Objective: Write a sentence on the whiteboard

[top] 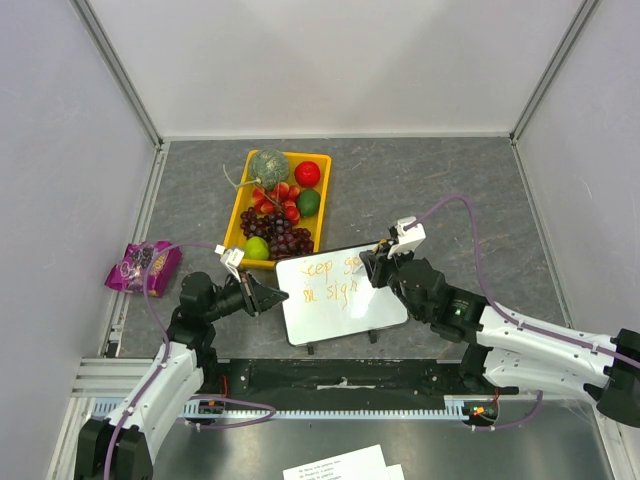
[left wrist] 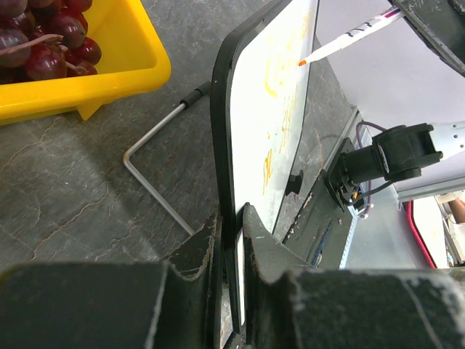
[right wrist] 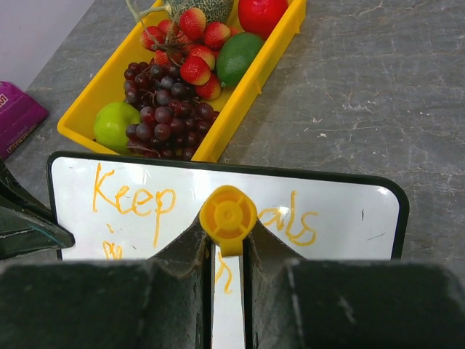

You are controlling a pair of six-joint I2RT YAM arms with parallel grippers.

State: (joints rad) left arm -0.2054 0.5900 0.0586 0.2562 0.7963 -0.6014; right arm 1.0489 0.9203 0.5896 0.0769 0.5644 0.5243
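Note:
The whiteboard (top: 345,312) stands tilted on the grey table in front of the yellow tray, glossy white in a thin dark frame. Orange letters of the sentence (top: 328,280) run in two lines; the right wrist view reads "Keep" (right wrist: 134,203) and "als" beyond the fingers. My left gripper (top: 274,297) is shut on the board's left edge (left wrist: 227,182), one finger on each face. My right gripper (top: 373,268) is shut on a marker, whose yellow end (right wrist: 228,214) sits between the fingers. The marker's orange tip (left wrist: 302,63) rests at the board's surface (left wrist: 276,109).
A yellow tray (top: 237,215) of fruit, with grapes (right wrist: 163,109), stands just behind the board. A purple packet (top: 143,265) lies at the left wall. The board's bent metal stand rod (left wrist: 156,196) rests on the table. Printed paper sheets (top: 340,465) lie at the near edge.

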